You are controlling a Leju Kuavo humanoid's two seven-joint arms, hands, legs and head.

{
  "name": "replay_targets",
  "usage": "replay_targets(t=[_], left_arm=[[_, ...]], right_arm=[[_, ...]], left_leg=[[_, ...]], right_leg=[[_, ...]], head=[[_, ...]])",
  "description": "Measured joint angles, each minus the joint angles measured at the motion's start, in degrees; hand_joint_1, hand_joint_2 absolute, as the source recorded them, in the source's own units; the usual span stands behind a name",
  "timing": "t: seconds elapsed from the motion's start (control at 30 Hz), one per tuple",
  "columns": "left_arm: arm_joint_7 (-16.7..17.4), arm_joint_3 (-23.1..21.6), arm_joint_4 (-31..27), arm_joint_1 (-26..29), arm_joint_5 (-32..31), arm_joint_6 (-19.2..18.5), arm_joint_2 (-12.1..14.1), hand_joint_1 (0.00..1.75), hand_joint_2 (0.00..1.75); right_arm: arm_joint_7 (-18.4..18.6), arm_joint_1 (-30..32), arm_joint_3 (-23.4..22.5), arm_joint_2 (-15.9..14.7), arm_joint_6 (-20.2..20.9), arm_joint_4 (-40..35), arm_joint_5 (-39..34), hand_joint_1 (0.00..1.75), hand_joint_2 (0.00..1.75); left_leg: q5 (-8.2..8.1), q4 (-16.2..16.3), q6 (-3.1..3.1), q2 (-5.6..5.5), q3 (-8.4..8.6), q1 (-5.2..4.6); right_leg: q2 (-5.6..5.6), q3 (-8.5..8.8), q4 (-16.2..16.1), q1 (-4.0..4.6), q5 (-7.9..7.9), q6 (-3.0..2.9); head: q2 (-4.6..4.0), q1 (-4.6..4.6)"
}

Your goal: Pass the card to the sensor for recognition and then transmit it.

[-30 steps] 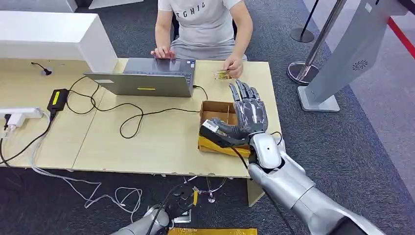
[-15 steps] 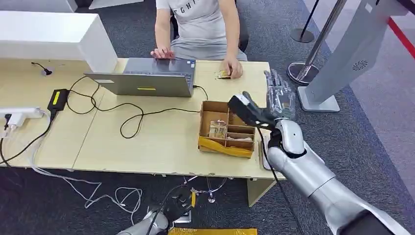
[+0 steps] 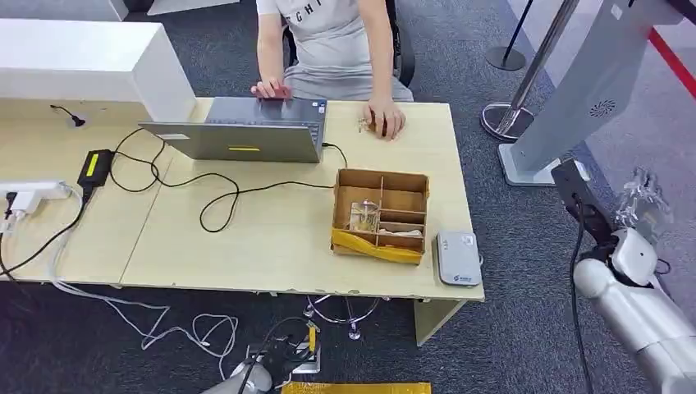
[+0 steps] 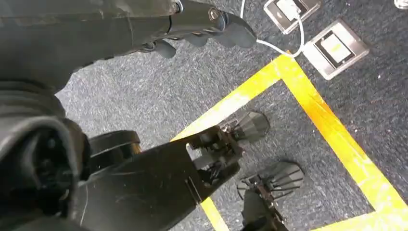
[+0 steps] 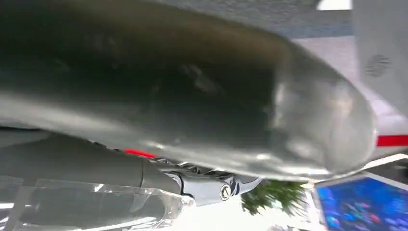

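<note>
**Silver right arm swung clear of the table, hand empty**

Silver-armed right hand (image 3: 644,205) now hangs out over the dark carpet, well right of the pale wooden table (image 3: 246,246) and near the foot of a tilted grey kiosk stand (image 3: 574,98). Half a second ago it was above the table's right edge, beside the box. The move has uncovered a small grey-white card reader (image 3: 458,257) lying flat at the table's front right corner, just beside the box.

The hand's dark fingers (image 5: 192,187) hold nothing. In the head view the hand is smeared by motion, and the close wrist view is largely covered by the thick grey thumb.

An open brown cardboard box (image 3: 338,205) with dividers sits on the table, its front edged in yellow tape. One compartment holds a small clear item, another a pale one; neither can be made out further.

Behind it a person sits at a grey laptop (image 3: 246,135). The person's hand (image 3: 384,121) now rests flat over a small yellowish card, mostly hiding it.

The left hand (image 4: 192,24) hangs by the floor, fingers stretched out and holding nothing, above yellow floor tape (image 4: 312,110).
</note>
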Motion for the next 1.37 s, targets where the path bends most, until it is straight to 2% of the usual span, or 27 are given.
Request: replay_targets(t=[0.1, 0.2, 0.27, 0.3, 0.37, 0.43, 0.47, 0.53, 0.57, 0.7, 0.77, 0.83, 0.87, 0.9, 0.93, 0.97, 1.0, 1.03, 1.13, 1.3, 1.37], left_arm=[[-0.4, 0.3, -0.4, 0.3, -0.5, 0.5, 0.0, 0.0, 0.0], [-0.7, 0.9, -0.8, 1.1, -0.9, 1.5, 0.3, 0.0, 0.0], [-0.7, 1.1, -1.1, 1.6, -0.9, 1.9, 0.6, 0.0, 0.0], [-0.7, 1.2, -1.2, 1.8, -0.9, 1.9, 0.7, 0.0, 0.0], [-1.4, 1.4, -1.5, 2.0, -0.7, 1.9, 0.9, 0.0, 0.0], [-2.6, 2.1, -1.9, 2.4, 0.1, 1.9, 0.9, 0.0, 0.0], [-3.0, 2.5, -2.0, 2.6, 0.2, 2.0, 1.0, 0.0, 0.0], [-3.4, 2.7, -2.1, 3.0, 0.5, 2.3, 1.2, 0.0, 0.0], [-4.5, 3.3, -2.6, 3.2, 0.9, 2.6, 1.3, 0.0, 0.0], [-6.6, 4.8, -3.2, 4.5, 2.8, 4.2, 1.8, 0.0, 0.0], [-6.9, 5.3, -3.6, 4.9, 3.5, 4.7, 2.1, 0.0, 0.0], [-6.9, 5.7, -4.0, 5.3, 4.9, 4.6, 2.6, 0.0, 0.0], [-6.8, 5.9, -4.2, 5.5, 5.5, 4.0, 2.8, 0.0, 0.0], [-6.5, 6.2, -4.4, 5.7, 6.4, 3.3, 3.2, 0.0, 0.0], [-6.3, 6.4, -4.6, 5.9, 7.2, 2.7, 3.6, 0.0, 0.0], [-6.3, 6.6, -4.7, 6.1, 8.2, 2.5, 4.1, 0.0, 0.0], [-6.3, 6.8, -4.8, 6.3, 9.4, 2.6, 4.5, 0.0, 0.0], [-6.3, 7.1, -4.9, 6.6, 10.7, 2.8, 5.1, 0.0, 0.0], [-6.8, 8.2, -5.6, 7.6, 12.9, 3.1, 6.9, 0.0, 0.0], [-6.9, 8.8, -6.3, 8.4, 13.6, 3.3, 8.4, 0.0, 0.0], [-6.9, 9.3, -6.5, 8.5, 14.0, 3.8, 8.7, 0.0, 0.0]], right_arm=[[0.2, 4.5, -3.6, -2.5, -1.4, 0.0, -4.7, 0.0, 0.0], [-3.2, 11.5, -7.6, -4.5, -4.6, 1.6, -10.2, 0.0, 0.0], [-5.2, 15.7, -10.0, -4.8, -6.4, 3.4, -13.0, 0.0, 0.0], [-7.5, 17.5, -11.2, -4.8, -7.5, 4.2, -15.3, 0.0, 0.0], [-15.6, 21.2, -13.0, -4.6, -8.5, 6.2, -20.3, 0.0, 0.0], [-22.6, 23.9, -14.3, -3.5, -8.5, 9.2, -24.6, 0.0, 0.0], [-24.8, 24.9, -14.8, -2.8, -8.4, 10.7, -26.0, 0.0, 0.0], [-26.1, 27.2, -15.2, -2.3, -8.4, 11.5, -26.8, 0.0, 0.0], [-30.7, 28.8, -17.4, -0.3, -7.8, 15.4, -30.1, 0.0, 0.0], [-36.7, 32.6, -20.0, 5.6, -4.8, 23.6, -37.2, 0.0, 0.0], [-37.6, 34.5, -20.8, 8.5, -4.1, 26.3, -38.6, 0.0, 0.0], [-36.2, 35.2, -22.0, 11.2, -0.9, 28.9, -41.0, 0.0, 0.0], [-34.6, 35.4, -22.4, 12.3, 2.4, 30.1, -42.8, 0.0, 0.0], [-33.3, 35.7, -23.1, 14.2, 7.7, 31.5, -44.8, 0.0, 0.0], [-32.7, 36.1, -23.7, 15.9, 12.4, 32.5, -45.5, 0.0, 0.0], [-32.5, 36.5, -23.9, 17.3, 15.3, 33.2, -45.4, 0.0, 0.0], [-32.7, 36.8, -23.8, 19.1, 15.0, 33.8, -45.0, 0.0, 0.0], [-33.3, 36.9, -23.8, 21.1, 12.9, 34.4, -44.2, 0.0, 0.0], [-35.2, 36.9, -23.8, 24.6, 7.7, 36.1, -44.2, 0.0, 0.0], [-36.3, 37.0, -23.9, 27.8, 7.4, 37.7, -44.9, 0.0, 0.0], [-38.0, 37.0, -24.0, 28.6, 6.9, 38.2, -44.7, 0.0, 0.0]], left_leg=[[0.0, 0.0, 0.01, -0.21, -0.01, 0.01], [-0.02, 0.0, 0.04, -0.34, -0.07, 0.02], [-0.05, 0.0, 0.07, -0.32, -0.12, 0.0], [-0.07, 0.0, 0.08, -0.29, -0.12, 0.0], [-0.1, 0.0, 0.05, -0.27, -0.07, 0.03], [-0.11, 0.0, 0.03, -0.27, -0.11, 0.05], [-0.11, 0.0, 0.03, -0.25, -0.11, 0.05], [-0.12, 0.0, 0.02, -0.18, -0.04, 0.13], [-0.12, 0.0, 0.02, -0.27, -0.05, 0.14], [-0.21, -0.1, -0.11, -0.17, -0.01, 0.3], [-0.22, -0.1, -0.14, -0.11, -0.01, 0.3], [-0.24, -0.1, -0.16, -0.05, 0.01, 0.36], [-0.25, -0.1, -0.18, -0.01, 0.03, 0.42], [-0.25, -0.1, -0.19, -0.01, 0.03, 0.48], [-0.25, -0.1, -0.19, 0.0, 0.03, 0.48], [-0.25, -0.1, -0.2, 0.01, 0.03, 0.5], [-0.28, -0.1, -0.25, 0.01, 0.03, 0.48], [-0.28, -0.1, -0.27, 0.06, 0.07, 0.47], [-0.27, -0.1, -0.3, 0.14, 0.11, 0.49], [-0.26, -0.1, -0.3, 0.14, 0.11, 0.47], [-0.26, -0.1, -0.3, 0.14, 0.11, 0.46]], right_leg=[[-0.25, 0.09, 0.0, 0.03, -0.02, 0.01], [-0.48, 0.16, 0.0, 0.04, -0.08, -0.01], [-0.44, 0.12, 0.0, 0.0, -0.08, -0.01], [-0.38, 0.06, 0.0, 0.0, -0.09, -0.01], [-0.32, 0.06, 0.0, 0.04, -0.1, -0.03], [-0.33, 0.07, 0.0, 0.07, -0.12, -0.04], [-0.31, 0.03, 0.0, 0.07, -0.11, -0.04], [-0.29, 0.05, 0.0, 0.17, -0.13, -0.07], [-0.35, 0.06, 0.0, 0.18, -0.19, -0.12], [-0.21, 0.13, 0.0, 0.32, -0.2, -0.12], [-0.22, 0.1, 0.0, 0.32, -0.24, -0.18], [-0.17, 0.11, 0.0, 0.38, -0.27, -0.21], [-0.14, 0.13, 0.0, 0.45, -0.27, -0.23], [-0.14, 0.14, 0.0, 0.51, -0.28, -0.24], [-0.13, 0.14, 0.0, 0.51, -0.27, -0.25], [-0.09, 0.14, 0.0, 0.52, -0.26, -0.27], [-0.07, 0.12, 0.0, 0.5, -0.26, -0.28], [0.0, 0.09, 0.1, 0.5, -0.27, -0.29], [0.03, 0.1, 0.1, 0.52, -0.3, -0.34], [0.02, 0.13, 0.1, 0.49, -0.3, -0.34], [0.02, 0.14, 0.1, 0.48, -0.3, -0.34]], head=[[0.02, 0.04], [0.02, 0.04], [0.0, 0.0], [0.02, 0.02], [0.0, 0.04], [0.0, 0.04], [0.0, -0.02], [0.0, -0.02], [0.0, 0.04], [0.0, -0.02], [0.02, -0.02], [0.02, 0.0], [0.0, 0.06], [0.0, 0.09], [0.0, 0.07], [0.0, 0.04], [0.0, 0.06], [0.0, -0.11], [0.0, 0.02], [0.0, 0.04], [0.02, 0.04]])
